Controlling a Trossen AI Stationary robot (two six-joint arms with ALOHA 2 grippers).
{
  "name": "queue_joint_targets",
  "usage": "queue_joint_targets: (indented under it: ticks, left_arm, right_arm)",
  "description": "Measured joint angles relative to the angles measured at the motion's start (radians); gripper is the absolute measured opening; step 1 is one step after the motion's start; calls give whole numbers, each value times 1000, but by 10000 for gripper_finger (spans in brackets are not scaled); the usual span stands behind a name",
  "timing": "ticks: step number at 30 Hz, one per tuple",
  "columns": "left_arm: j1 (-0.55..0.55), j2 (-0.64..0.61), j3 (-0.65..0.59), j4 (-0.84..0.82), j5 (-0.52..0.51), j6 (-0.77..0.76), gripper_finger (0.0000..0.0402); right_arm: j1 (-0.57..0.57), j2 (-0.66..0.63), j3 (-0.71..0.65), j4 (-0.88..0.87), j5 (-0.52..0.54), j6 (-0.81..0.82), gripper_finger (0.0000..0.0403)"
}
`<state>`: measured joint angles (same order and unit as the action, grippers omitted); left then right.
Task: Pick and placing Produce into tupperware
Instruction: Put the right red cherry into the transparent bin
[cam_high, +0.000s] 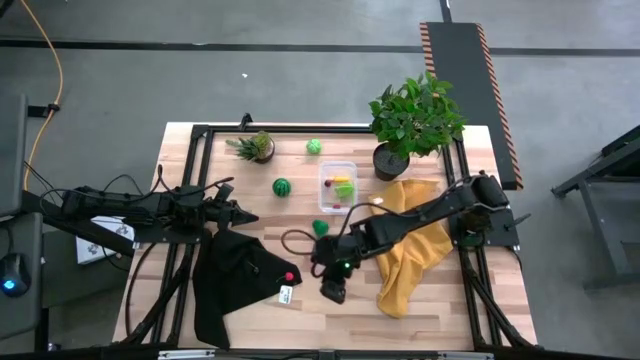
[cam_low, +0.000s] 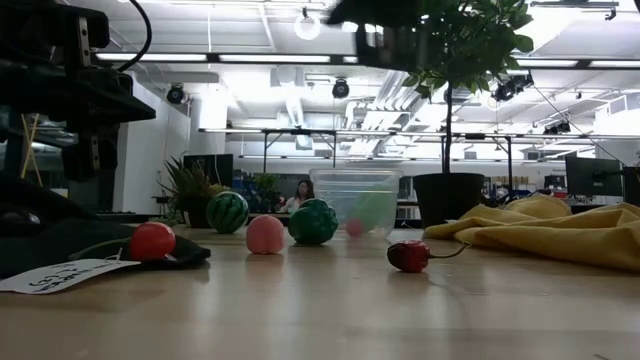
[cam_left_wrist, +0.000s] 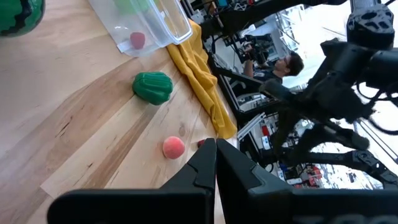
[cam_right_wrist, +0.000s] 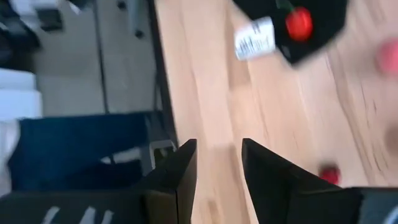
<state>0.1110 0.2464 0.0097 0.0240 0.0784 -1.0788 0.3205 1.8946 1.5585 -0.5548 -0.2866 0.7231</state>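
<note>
The clear tupperware (cam_high: 338, 185) stands at the table's middle with a yellow piece (cam_high: 343, 181) and small red pieces inside. Around it on the wood lie a green ball (cam_high: 314, 147), the striped melon (cam_high: 282, 186) and a leafy green piece (cam_high: 321, 227). A pink ball (cam_low: 265, 234) and a tiny red piece (cam_low: 409, 256) rest nearer the front. A red ball (cam_high: 291, 276) sits on the black cloth (cam_high: 235, 275). My right gripper (cam_high: 333, 291) hangs open above bare wood near the front edge, right of the red ball (cam_right_wrist: 299, 23). My left gripper (cam_high: 240, 213) waits shut at the left.
A yellow cloth (cam_high: 415, 250) lies crumpled under the right arm. A large potted plant (cam_high: 412, 120) and a small one (cam_high: 256, 147) stand at the far edge. A white tag (cam_high: 285, 294) lies beside the black cloth's right corner. A person (cam_left_wrist: 289, 62) sits beyond the table.
</note>
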Motion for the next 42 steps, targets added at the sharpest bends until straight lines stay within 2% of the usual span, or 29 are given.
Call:
queue_joint_targets:
  ticks: [3, 9, 13, 24, 30, 36, 42]
  left_arm:
    - [0, 0, 0, 0, 0, 0, 1]
    - [0, 0, 0, 0, 0, 0, 1]
    - [0, 0, 0, 0, 0, 0, 1]
    - [0, 0, 0, 0, 0, 0, 1]
    - [0, 0, 0, 0, 0, 0, 1]
    - [0, 0, 0, 0, 0, 0, 1]
    - [0, 0, 0, 0, 0, 0, 1]
  right_arm:
    - [17, 0, 0, -97, 17, 0, 119]
    - [52, 0, 0, -226, 170, -9, 119]
    - [74, 3, 0, -246, 257, -1, 119]
    - [136, 78, 0, -211, 383, 49, 119]
    - [147, 82, 0, -211, 379, 160, 119]
    - [128, 83, 0, -213, 303, 376, 119]
    - [111, 83, 0, -261, 277, 476, 119]
